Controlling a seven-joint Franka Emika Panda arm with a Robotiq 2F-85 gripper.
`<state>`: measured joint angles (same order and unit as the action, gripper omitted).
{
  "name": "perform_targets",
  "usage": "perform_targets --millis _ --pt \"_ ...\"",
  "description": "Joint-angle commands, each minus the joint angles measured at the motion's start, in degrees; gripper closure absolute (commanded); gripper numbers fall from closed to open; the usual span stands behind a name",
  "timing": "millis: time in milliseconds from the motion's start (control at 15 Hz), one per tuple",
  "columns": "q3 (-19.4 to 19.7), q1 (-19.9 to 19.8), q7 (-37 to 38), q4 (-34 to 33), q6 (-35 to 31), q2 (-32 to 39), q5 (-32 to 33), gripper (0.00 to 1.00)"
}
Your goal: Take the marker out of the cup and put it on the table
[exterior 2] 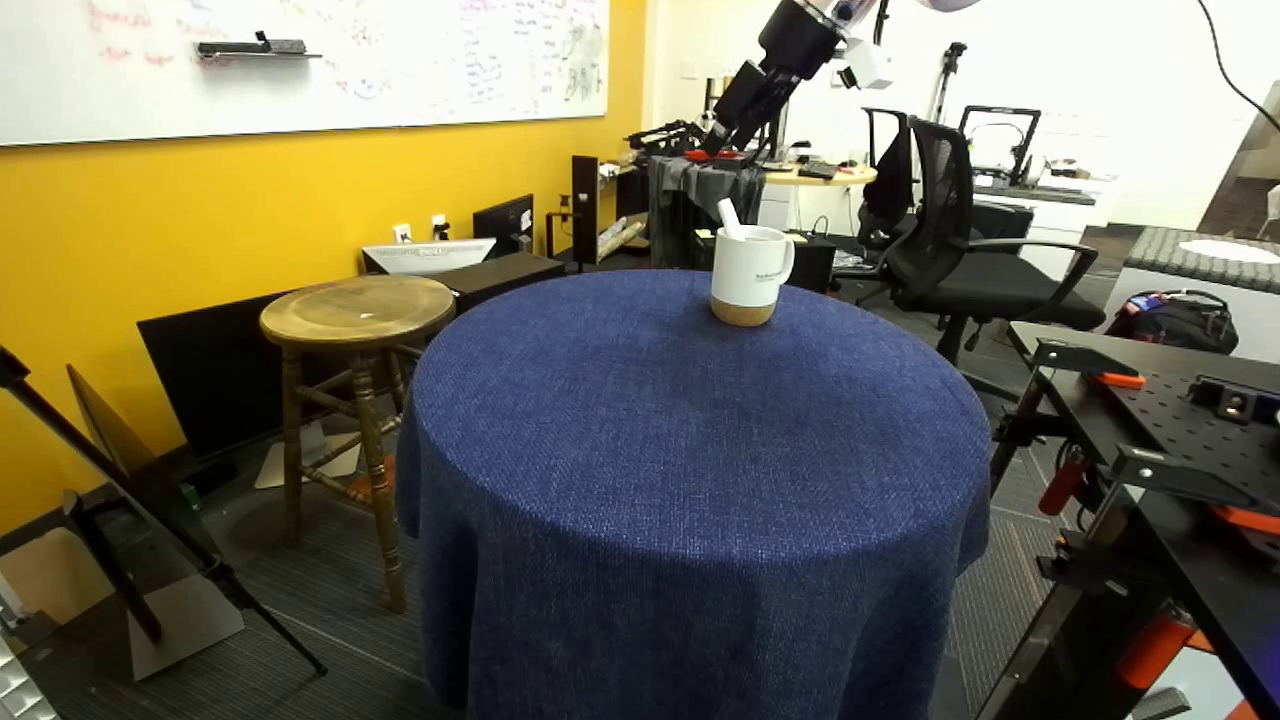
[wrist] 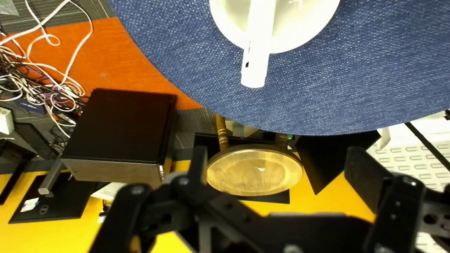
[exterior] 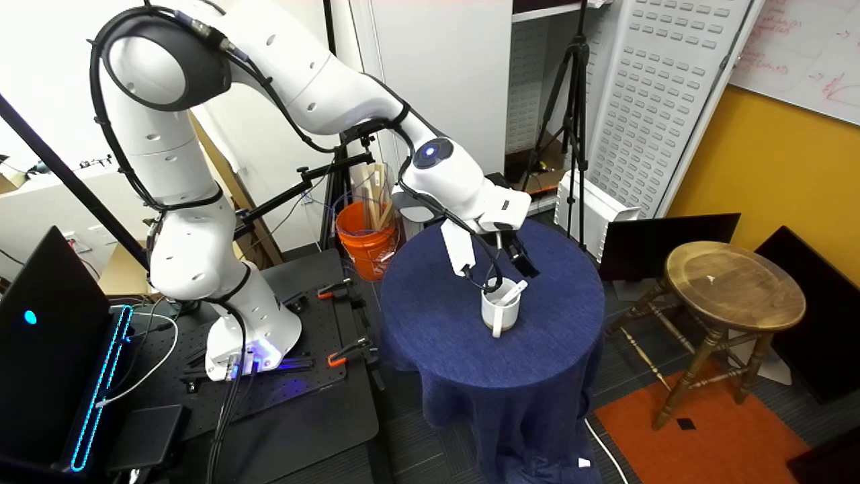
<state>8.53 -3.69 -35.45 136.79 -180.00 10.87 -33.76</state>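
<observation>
The white cup stands upright on the round table with the blue cloth. In an exterior view the cup shows a cork base and a handle. The whitish marker leans in the cup with its upper end above the rim; it shows in an exterior view and the wrist view. Its lower end is hidden inside the cup. My gripper is open, with nothing between its fingers. In both exterior views the gripper is above the cup, apart from the marker.
A wooden stool stands beside the table. An orange bucket stands behind the table near the arm. A black desk carries the robot base and a laptop. A tripod stands behind the table.
</observation>
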Motion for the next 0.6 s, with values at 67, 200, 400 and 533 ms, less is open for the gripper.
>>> perform_targets --millis 67,200,400,533 --pt "-1.9 -3.1 -0.7 -5.1 2.9 4.2 -1.7 0.00" --pt "-1.7 -3.6 -0.5 -5.7 5.5 5.1 -1.2 0.00" --pt "-1.6 -4.2 -0.8 -5.9 8.5 5.7 -1.0 0.00" --pt "-1.3 -4.4 -0.7 -6.1 10.0 6.0 -0.9 0.00"
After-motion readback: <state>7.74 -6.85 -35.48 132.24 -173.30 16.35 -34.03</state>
